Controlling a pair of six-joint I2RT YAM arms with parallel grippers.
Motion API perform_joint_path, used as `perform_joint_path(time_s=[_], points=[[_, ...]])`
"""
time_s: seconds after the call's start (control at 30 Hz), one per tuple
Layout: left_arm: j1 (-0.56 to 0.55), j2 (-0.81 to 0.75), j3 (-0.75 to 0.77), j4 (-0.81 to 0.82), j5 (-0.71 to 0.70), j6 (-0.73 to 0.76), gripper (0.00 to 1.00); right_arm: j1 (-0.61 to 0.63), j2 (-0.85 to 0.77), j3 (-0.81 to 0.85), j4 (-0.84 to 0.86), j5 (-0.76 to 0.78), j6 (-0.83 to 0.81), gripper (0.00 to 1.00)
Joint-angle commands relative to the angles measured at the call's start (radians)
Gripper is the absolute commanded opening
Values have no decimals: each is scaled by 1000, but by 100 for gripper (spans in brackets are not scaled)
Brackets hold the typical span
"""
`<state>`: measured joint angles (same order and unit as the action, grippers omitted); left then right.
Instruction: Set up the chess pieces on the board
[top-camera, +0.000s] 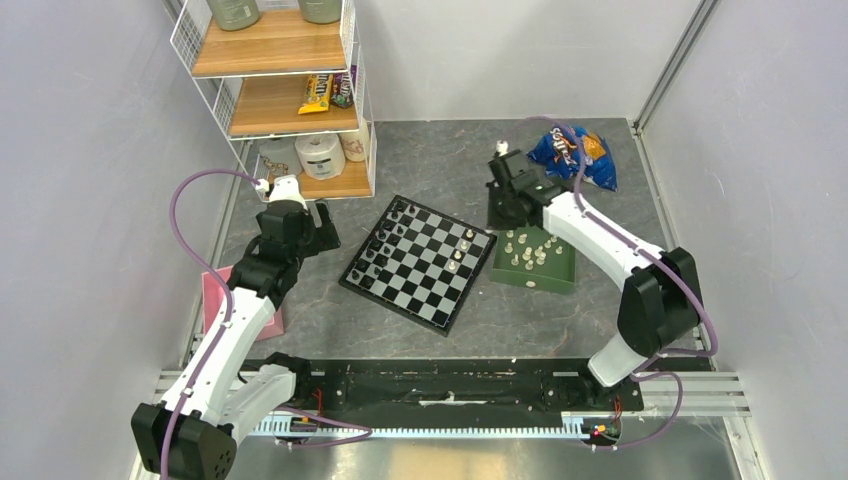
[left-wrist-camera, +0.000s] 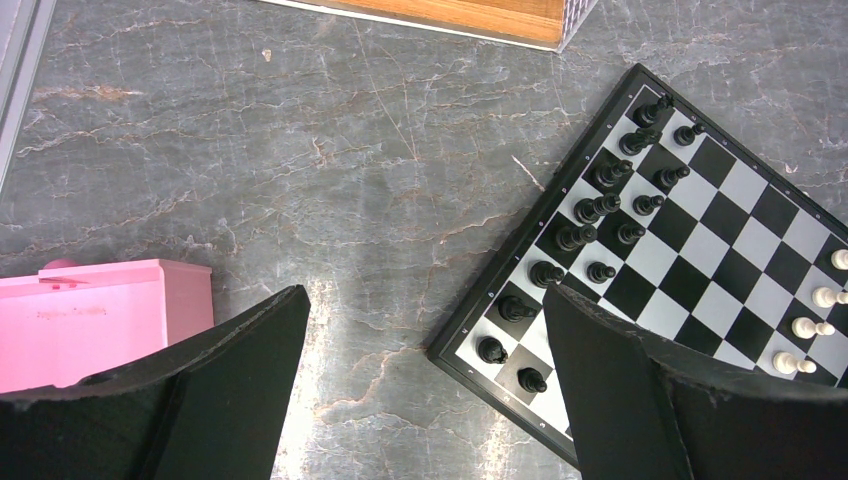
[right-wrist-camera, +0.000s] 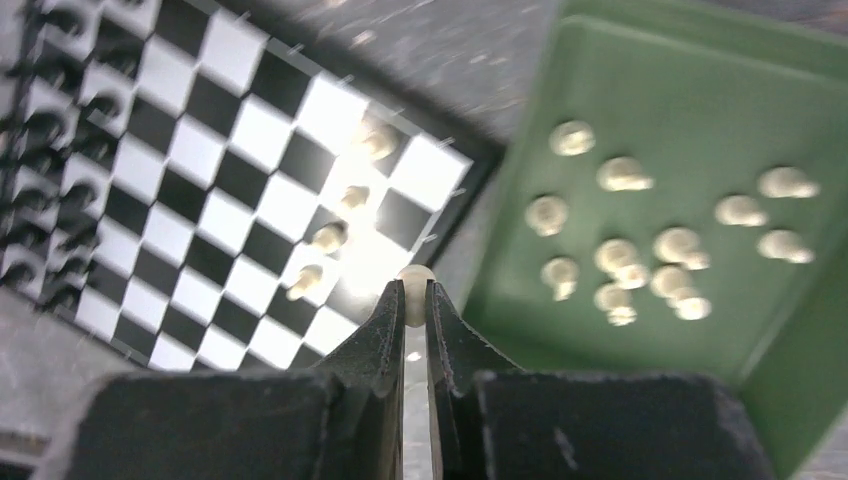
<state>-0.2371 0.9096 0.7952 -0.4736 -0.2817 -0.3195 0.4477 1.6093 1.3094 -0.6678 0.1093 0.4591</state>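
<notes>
1. One cream-white chess piece (right-wrist-camera: 415, 272) is what I am pinching in the right gripper (right-wrist-camera: 414, 296); its fingers are pressed nearly together on it, and only the rounded top is showing above the tips.
2. I am holding that piece above the strip where the board (right-wrist-camera: 262, 132) meets the green tray (right-wrist-camera: 680, 110). The right wrist view is too blurred to tell which kind of piece it is.
3. Four white pieces (right-wrist-camera: 328, 237) are standing in a line near the board's tray-side edge, and the black pieces (left-wrist-camera: 600, 207) are filling two rows on the opposite side.
4. Many more cream pieces (right-wrist-camera: 610, 255) are waiting loose in the tray.
5. I am reading this step as the carry from tray to board, with the white side barely begun.
6. Next, I am expecting to need a free square beside that line, a straight descent so the neighbours are not knocked, and a release only once the base is sitting flat.
7. I am leaving the left gripper (left-wrist-camera: 422, 330) spread wide and empty over the bare table, just beside the board's black-piece corner.
</notes>
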Motion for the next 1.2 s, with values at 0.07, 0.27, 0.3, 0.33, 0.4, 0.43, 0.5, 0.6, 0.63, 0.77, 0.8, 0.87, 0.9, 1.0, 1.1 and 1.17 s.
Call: perform_joint_path(time_s=[0.07,0.27,0.3,0.33,0.4,0.43,0.5,0.6,0.63,0.77,0.8,0.87,0.9,1.0,1.1,1.17], points=[[4,-3,-2,18,7,28,95,195,-20,-13,35,0,84,0],[4,-4,-2,18,10,28,95,328,57,-17,44,47,108,0],[4,-4,-2,18,8,27,95,350,66,-16,47,53,109,0],[4,-5,-2,18,8,27,95,371,75,-15,52,59,108,0],[4,-5,-2,18,8,28,95,406,96,-6,54,65,108,0],[4,-5,-1,18,10,27,95,422,108,-3,56,68,110,0],[4,-5,-1,17,10,27,95,439,134,-2,56,76,115,0],[4,-9,-3,18,9,27,95,447,162,-8,56,101,123,0],[4,-12,-3,18,6,27,95,447,171,-11,57,114,127,0],[4,-14,-4,17,5,28,95,447,197,-9,57,136,121,0],[4,-12,-4,18,6,27,95,447,204,-7,59,140,118,0],[4,-12,-3,18,7,27,95,446,216,0,59,150,114,0],[4,-14,-4,18,6,28,95,446,220,4,61,150,110,0],[3,-18,-5,18,3,28,95,445,235,9,71,141,108,0],[4,-14,-4,18,4,28,95,439,249,22,70,135,110,0],[4,-14,-4,18,5,27,95,431,250,25,70,132,116,0]])
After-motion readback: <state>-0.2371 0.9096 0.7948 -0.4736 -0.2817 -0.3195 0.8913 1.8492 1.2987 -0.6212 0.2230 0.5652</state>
